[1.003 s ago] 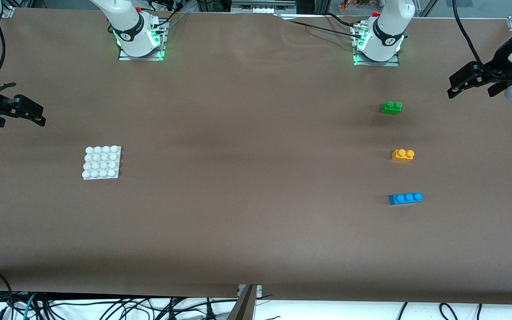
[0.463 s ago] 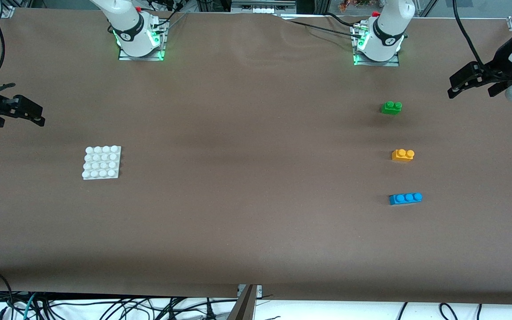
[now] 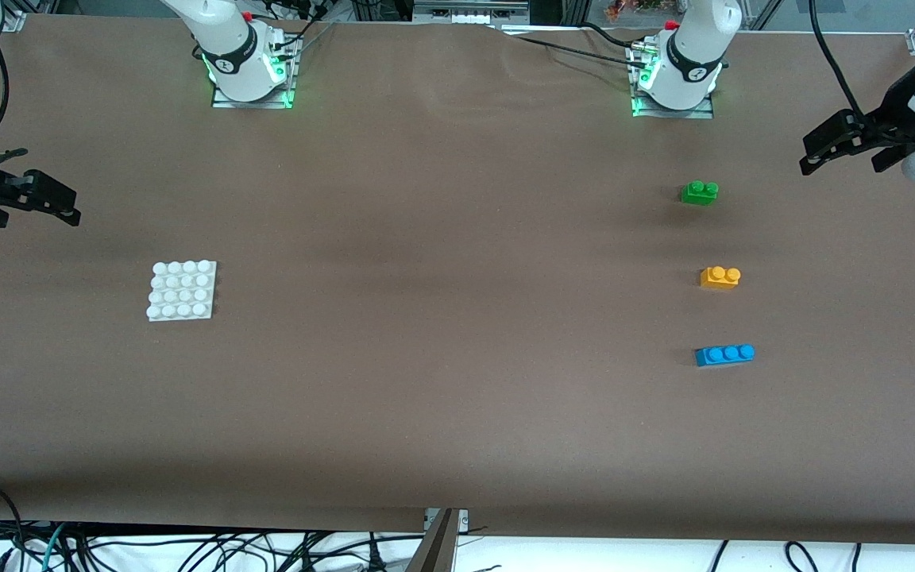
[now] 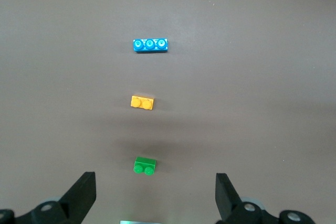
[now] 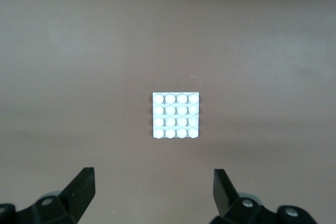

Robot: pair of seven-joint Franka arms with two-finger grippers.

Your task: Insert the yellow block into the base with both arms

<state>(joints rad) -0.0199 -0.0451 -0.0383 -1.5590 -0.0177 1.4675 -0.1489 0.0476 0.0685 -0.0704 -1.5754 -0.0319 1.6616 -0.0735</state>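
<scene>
The yellow block (image 3: 720,276) (image 4: 142,102), orange-yellow with two studs, lies upright on the brown table toward the left arm's end. The white studded base (image 3: 181,290) (image 5: 176,115) lies flat toward the right arm's end, far from the block. My left gripper (image 3: 843,163) (image 4: 155,198) hangs open and empty over the table's edge at the left arm's end, well apart from the block. My right gripper (image 3: 28,208) (image 5: 154,192) hangs open and empty over the table's edge at the right arm's end, apart from the base.
A green two-stud brick (image 3: 699,192) (image 4: 145,166) lies farther from the front camera than the yellow block. A blue three-stud brick (image 3: 724,354) (image 4: 150,44) lies nearer. The arm bases (image 3: 247,75) (image 3: 676,83) stand along the table's back edge.
</scene>
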